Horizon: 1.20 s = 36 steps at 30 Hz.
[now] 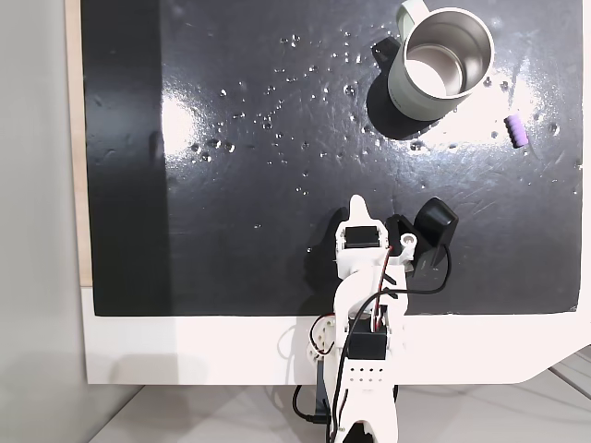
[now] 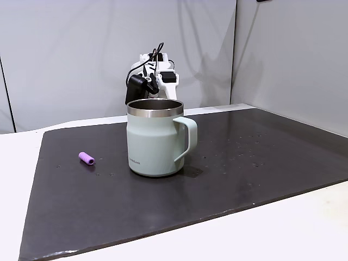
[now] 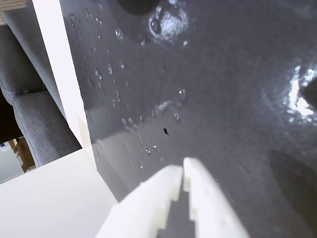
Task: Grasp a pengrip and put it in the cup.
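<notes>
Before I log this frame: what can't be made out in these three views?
- Arm base: cut off by the bottom edge in a fixed view; the cup hides its lower part in the other.
- Cup's floor: hidden by its own wall there.
- Pengrip: too small for its ribs to be counted.
- Gripper: blurred, cropped by the wrist view's bottom edge.

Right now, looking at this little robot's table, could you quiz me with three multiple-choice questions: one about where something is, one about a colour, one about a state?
1. Where does the pengrip lie?
A. inside the mug
B. on the dark mat, apart from the mug
C. between the pincer's fingers

2. What colour is the pengrip?
A. purple
B. orange
C. green

3. How is the pincer in the wrist view?
A. wide open
C. holding the mug's handle
B. shut with nothing in it

Answers: 1 B, both fixed views show it on the mat beside the mug, not touching. 2 A, plainly purple. 3 B, the white tips meet over bare mat.
</notes>
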Motion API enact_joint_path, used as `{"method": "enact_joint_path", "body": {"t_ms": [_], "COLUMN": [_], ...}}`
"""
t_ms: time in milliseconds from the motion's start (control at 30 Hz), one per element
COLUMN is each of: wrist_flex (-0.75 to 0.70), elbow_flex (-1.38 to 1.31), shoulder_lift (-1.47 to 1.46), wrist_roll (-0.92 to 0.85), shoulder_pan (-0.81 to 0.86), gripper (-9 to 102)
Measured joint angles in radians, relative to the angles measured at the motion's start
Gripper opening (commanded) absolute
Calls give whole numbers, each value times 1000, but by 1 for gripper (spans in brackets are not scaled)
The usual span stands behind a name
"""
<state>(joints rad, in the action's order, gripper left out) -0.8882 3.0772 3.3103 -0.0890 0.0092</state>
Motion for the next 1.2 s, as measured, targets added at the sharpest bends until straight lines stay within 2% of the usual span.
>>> {"method": "enact_joint_path", "body": {"t_ms": [567,800,1200], "wrist_flex": [2,-32,-153], "elbow_flex": [-43,-377,-999], "shoulder_lift": [-5,-232,-821], "wrist_roll": [-9,-34,-71], "shoulder_pan": [-3,-11,278], "gripper": [0,0,1]}}
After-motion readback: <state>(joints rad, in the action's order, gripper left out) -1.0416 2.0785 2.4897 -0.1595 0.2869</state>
